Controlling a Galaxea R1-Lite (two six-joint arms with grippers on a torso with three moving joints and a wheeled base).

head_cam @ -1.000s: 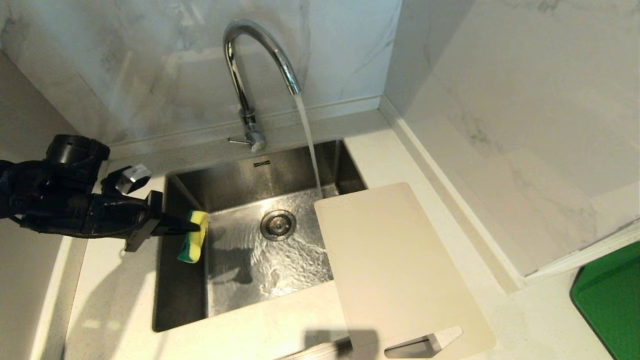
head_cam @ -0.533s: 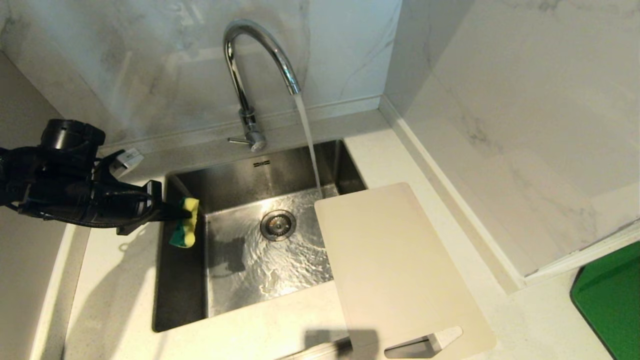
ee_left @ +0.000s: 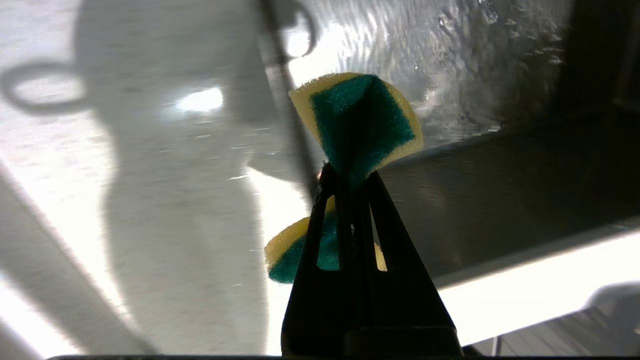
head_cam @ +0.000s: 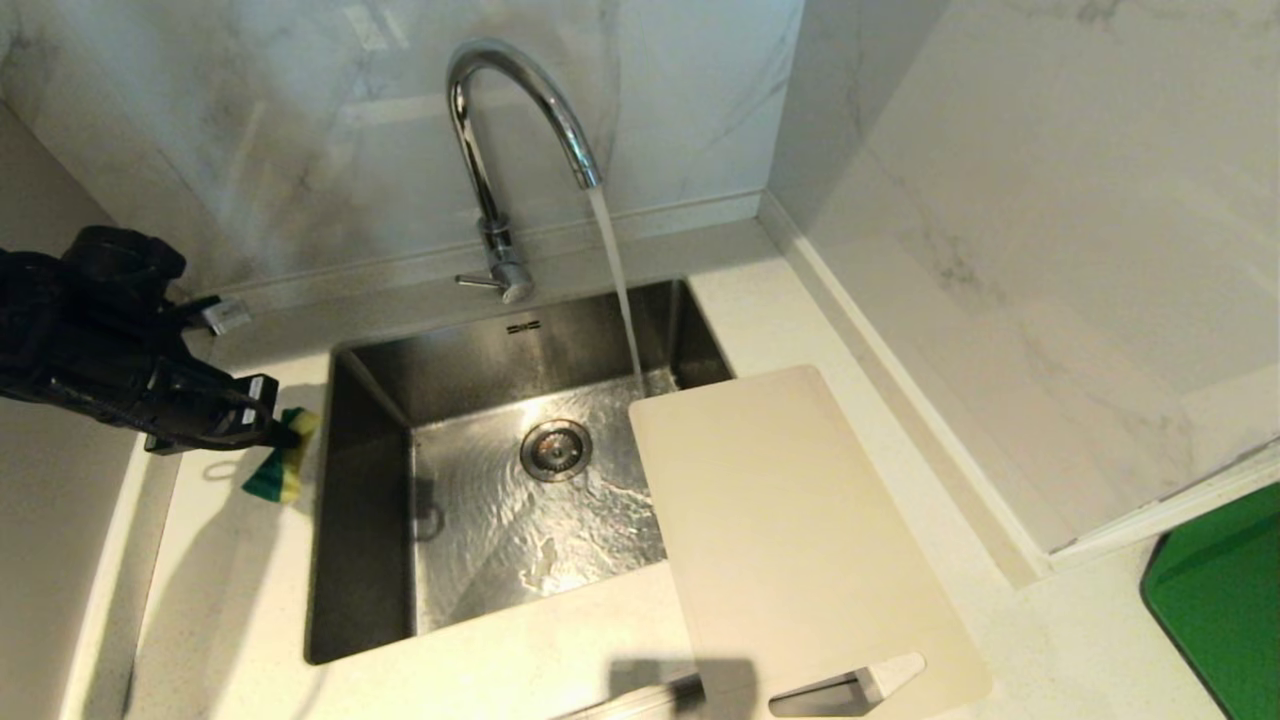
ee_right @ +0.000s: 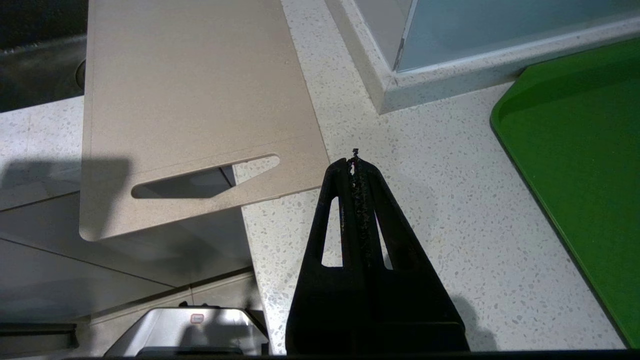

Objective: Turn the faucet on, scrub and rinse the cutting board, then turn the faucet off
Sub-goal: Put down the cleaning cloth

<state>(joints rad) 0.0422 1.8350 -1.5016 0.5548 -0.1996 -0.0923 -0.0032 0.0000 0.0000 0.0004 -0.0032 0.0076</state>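
The chrome faucet stands behind the sink and water streams from its spout into the basin. The cream cutting board lies flat on the counter, its far corner over the sink's right rim and its slot handle past the counter's front edge. My left gripper is over the counter just left of the sink, shut on a yellow and green sponge that is squeezed between the fingers. My right gripper hangs shut and empty above the counter, beside the board's handle end.
A bright green board lies at the right on the counter. Marble walls close the back and the right corner. The sink drain sits mid-basin under rippling water.
My left gripper has drawn back to the left with the sponge, from over the sink's left edge to above the counter beside it. Water keeps running; the board has not moved.
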